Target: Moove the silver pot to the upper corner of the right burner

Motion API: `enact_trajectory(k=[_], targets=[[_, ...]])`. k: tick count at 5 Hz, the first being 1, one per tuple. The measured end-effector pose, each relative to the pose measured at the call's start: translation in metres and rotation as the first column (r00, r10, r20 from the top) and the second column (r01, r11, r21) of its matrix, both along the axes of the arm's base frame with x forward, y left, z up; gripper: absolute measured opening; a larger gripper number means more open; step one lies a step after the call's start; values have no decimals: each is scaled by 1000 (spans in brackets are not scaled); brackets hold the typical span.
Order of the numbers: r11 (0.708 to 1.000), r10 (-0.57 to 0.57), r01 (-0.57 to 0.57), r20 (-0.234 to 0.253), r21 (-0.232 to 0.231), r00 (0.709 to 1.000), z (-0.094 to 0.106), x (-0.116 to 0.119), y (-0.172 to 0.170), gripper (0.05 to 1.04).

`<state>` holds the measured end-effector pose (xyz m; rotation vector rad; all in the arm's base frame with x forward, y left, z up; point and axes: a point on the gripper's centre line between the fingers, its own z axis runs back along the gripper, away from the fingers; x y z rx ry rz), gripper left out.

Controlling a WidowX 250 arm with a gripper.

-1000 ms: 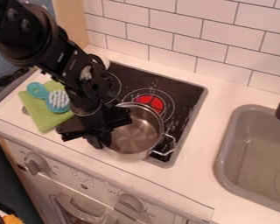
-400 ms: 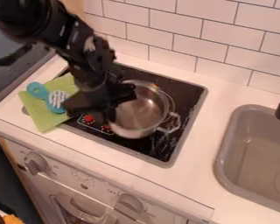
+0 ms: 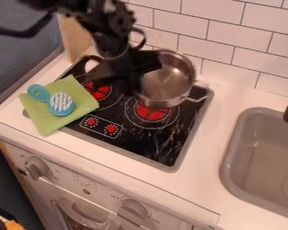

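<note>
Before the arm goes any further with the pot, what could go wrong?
1. Wall bump: the silver pot overlaps the wall tiles in this view. I can't tell the gap, but more travel that way might hit them.
2. Overshoot: the pot covers just the wall-side part of the right burner, so it could end up past the target corner.
3. Tipping: the gripper is at one side of the pot, so the far side may dip.
</note>
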<state>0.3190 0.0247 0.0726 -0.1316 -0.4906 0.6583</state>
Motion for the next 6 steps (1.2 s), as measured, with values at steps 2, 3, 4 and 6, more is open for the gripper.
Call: enact_trajectory(k=[2,3,4,6], targets=[[999,-44,44,-14,5,999,-25,45,-9,81],[998,-64,64,-36,-1,997,-42,58,-11,81],[995,-98,97,-59,-10,993,-55,68,-16,113],[995,-102,103,-103,5,989,-56,72,-19,611]])
